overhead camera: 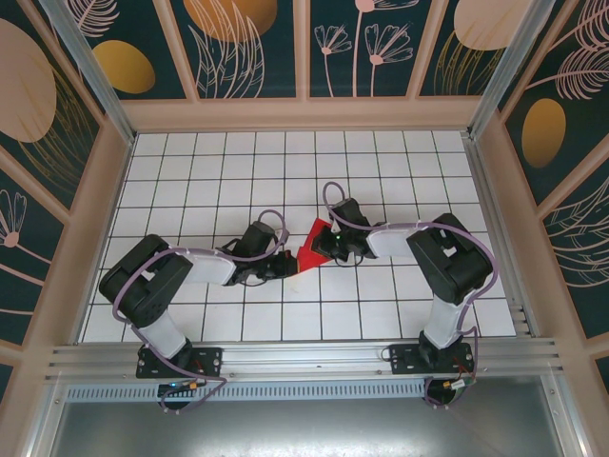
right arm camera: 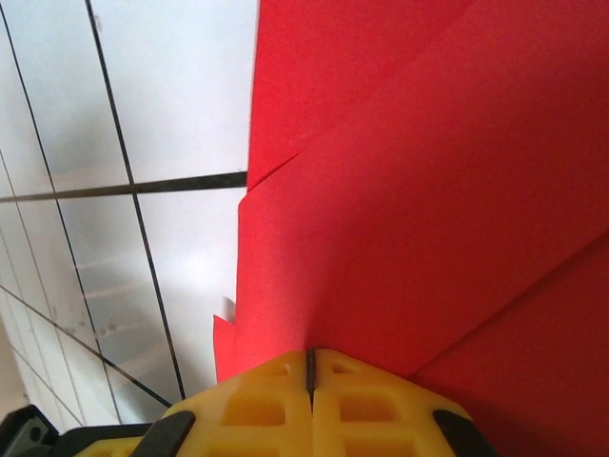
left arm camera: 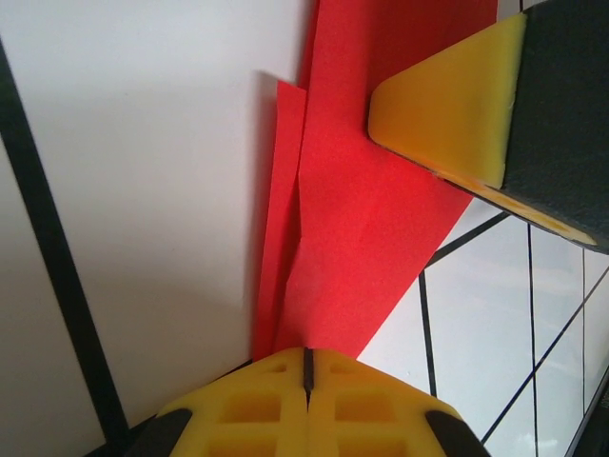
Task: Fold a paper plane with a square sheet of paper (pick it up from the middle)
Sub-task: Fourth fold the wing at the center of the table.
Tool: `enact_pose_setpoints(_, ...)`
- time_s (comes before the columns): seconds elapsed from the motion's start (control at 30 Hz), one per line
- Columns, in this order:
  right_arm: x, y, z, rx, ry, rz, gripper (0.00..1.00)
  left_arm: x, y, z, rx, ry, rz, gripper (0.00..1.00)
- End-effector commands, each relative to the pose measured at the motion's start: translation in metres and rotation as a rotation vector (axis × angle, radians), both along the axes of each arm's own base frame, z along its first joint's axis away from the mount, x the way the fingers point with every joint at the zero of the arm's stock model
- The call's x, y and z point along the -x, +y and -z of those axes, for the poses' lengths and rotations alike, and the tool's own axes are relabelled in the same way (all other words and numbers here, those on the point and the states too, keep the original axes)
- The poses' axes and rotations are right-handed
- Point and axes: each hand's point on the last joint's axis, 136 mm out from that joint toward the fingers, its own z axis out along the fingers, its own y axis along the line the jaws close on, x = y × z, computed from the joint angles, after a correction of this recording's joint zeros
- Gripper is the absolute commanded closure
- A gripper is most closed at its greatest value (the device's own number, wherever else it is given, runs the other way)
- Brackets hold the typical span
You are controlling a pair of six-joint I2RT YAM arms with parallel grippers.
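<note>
Left pincer (left arm camera: 306, 354): we've got it clamped shut on the folded red paper (left arm camera: 352, 248)
Right pincer (right arm camera: 309, 357): shut too, pressing on top of it
Counter (overhead camera: 190, 162): white grid tiles underneath

At table (overhead camera: 190, 171) centre, paper (overhead camera: 309, 249), one edge in left jaws, right jaws shut and pressing on top.

No writing, number or brand can be read anywhere. The red paper (right arm camera: 428, 190) is plain, the bench (overhead camera: 190, 162) bears black grid lines, and the walls (overhead camera: 247, 38) carry painted plant shapes.
</note>
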Motion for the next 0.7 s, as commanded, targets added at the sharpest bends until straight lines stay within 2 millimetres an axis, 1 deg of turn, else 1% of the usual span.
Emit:
enact_pose_setpoints(0.0, 0.007, 0.000, -0.008, 0.033, -0.050, -0.083, 0.94, 0.014, 0.025, 0.030, -0.115, 0.052, -0.033, 1.00)
enact_pose_setpoints(0.07, 0.011, 0.012, -0.019, -0.021, -0.079, -0.131, 0.93, 0.015, 0.026, 0.030, -0.111, 0.053, -0.035, 1.00)
enact_pose_setpoints(0.17, 0.019, 0.025, -0.023, -0.056, -0.085, -0.175, 0.93, 0.015, 0.025, 0.029, -0.109, 0.050, -0.033, 1.00)
enact_pose_setpoints(0.3, 0.025, 0.034, -0.017, -0.068, -0.065, -0.193, 0.93, 0.015, 0.024, 0.028, -0.102, 0.050, -0.030, 1.00)
enact_pose_setpoints(0.37, 0.027, 0.033, -0.010, -0.054, -0.044, -0.185, 0.93, 0.014, 0.023, 0.027, -0.096, 0.048, -0.028, 1.00)
enact_pose_setpoints(0.47, 0.026, 0.026, 0.003, -0.007, -0.016, -0.160, 0.93, 0.013, 0.019, 0.019, -0.071, 0.035, -0.019, 1.00)
enact_pose_setpoints(0.53, 0.027, 0.021, 0.012, 0.028, 0.006, -0.149, 0.94, 0.009, 0.012, 0.005, -0.028, -0.001, -0.008, 1.00)
enact_pose_setpoints(0.6, 0.029, 0.017, 0.019, 0.057, 0.025, -0.139, 0.94, 0.003, 0.005, -0.020, 0.038, -0.073, 0.002, 0.94)
enact_pose_setpoints(0.67, 0.031, 0.013, 0.024, 0.069, 0.041, -0.134, 0.94, -0.004, 0.003, -0.037, 0.054, -0.128, -0.006, 0.89)
